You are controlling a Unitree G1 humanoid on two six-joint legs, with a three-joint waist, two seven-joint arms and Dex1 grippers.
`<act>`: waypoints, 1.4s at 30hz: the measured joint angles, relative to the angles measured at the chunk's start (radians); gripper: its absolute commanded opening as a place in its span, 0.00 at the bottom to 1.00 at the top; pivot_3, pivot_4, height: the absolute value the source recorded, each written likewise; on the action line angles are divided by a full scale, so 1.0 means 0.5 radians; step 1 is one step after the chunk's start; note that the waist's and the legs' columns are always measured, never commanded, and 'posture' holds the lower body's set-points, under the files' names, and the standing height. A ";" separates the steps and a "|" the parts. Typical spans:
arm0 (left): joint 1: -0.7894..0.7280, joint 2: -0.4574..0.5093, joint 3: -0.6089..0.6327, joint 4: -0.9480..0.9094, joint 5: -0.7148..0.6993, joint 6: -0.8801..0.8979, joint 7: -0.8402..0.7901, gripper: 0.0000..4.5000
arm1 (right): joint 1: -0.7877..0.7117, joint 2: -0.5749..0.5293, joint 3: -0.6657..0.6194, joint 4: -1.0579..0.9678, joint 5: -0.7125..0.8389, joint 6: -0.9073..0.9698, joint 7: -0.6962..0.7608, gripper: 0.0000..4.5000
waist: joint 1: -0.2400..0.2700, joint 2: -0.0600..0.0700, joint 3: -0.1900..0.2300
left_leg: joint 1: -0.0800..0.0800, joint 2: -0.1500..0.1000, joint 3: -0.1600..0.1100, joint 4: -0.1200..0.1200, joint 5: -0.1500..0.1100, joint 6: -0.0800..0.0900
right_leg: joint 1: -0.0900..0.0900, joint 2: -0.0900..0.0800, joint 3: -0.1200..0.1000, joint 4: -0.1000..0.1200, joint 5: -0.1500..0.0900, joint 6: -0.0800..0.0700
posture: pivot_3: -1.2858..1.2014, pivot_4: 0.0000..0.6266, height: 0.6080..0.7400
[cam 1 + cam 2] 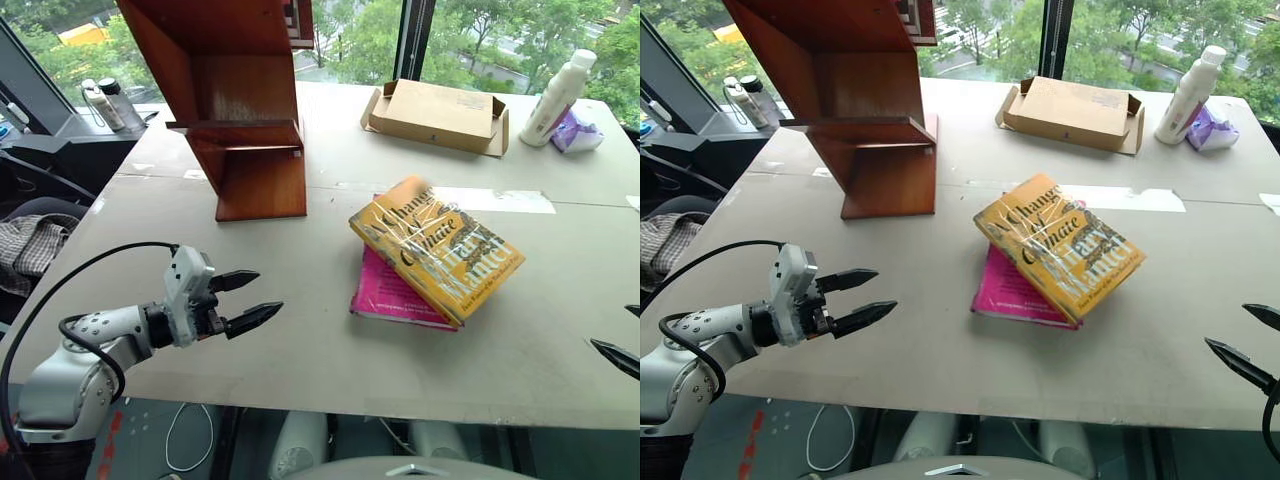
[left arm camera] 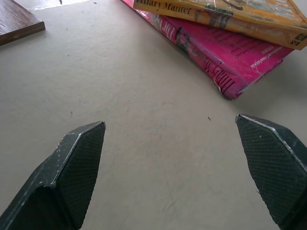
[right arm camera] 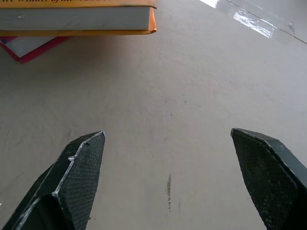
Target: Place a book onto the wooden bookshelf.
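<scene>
1. The yellow-orange book (image 1: 437, 248) lies flat near the middle of the counter (image 1: 300, 330), stacked askew on a magenta-pink book (image 1: 385, 295), so its edges overhang and seem easy to grip.
2. The wooden bookshelf (image 1: 240, 120) stands toward the counter's far left corner, its ledge bare.
3. The left end effector (image 1: 250, 300) and the right end effector (image 1: 1245, 340) hover at the near edge on either side of the books, both released and empty.

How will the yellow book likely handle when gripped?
The yellow book looks thick, so probably stiff and fairly heavy. Its glossy wrap may be slippery. Lying askew on the pink book, it might slide if pushed.
</scene>
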 measured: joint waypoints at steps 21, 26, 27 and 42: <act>-0.306 0.069 -0.118 -0.237 -0.080 -0.042 -0.185 1.00 | -0.967 -0.594 0.950 -0.667 -0.007 1.282 -0.770 0.01 | 0.013 0.007 0.000 | 0.000 -0.001 0.006 0.002 0.000 0.002 | 0.001 0.004 -0.013 -0.004 0.003 -0.002 | 0.52 0.24 1.00; -0.198 0.065 -0.106 -0.303 -0.079 -0.042 -0.131 1.00 | -1.304 -0.595 1.294 -0.547 -0.109 1.309 -0.765 0.01 | -0.004 0.007 0.001 | 0.000 0.000 0.006 0.001 0.000 0.002 | 0.000 0.010 -0.011 -0.004 0.003 -0.002 | 0.52 0.24 1.00; -0.178 0.064 -0.104 -0.320 -0.079 -0.042 -0.121 1.00 | -1.383 -0.592 1.355 -0.523 -0.125 1.312 -0.758 0.01 | -0.005 0.007 0.001 | 0.000 0.000 0.006 0.001 0.000 0.002 | 0.000 0.010 -0.011 -0.004 0.003 -0.002 | 0.52 0.24 1.00; 0.027 0.017 -0.040 -0.487 -0.139 0.014 0.105 1.00 | -2.088 -0.222 1.987 -0.286 -0.332 1.330 -0.651 0.01 | -0.013 0.006 0.001 | -0.001 0.000 0.005 0.001 0.000 0.002 | -0.001 0.009 -0.013 -0.003 0.003 -0.002 | 0.52 0.24 1.00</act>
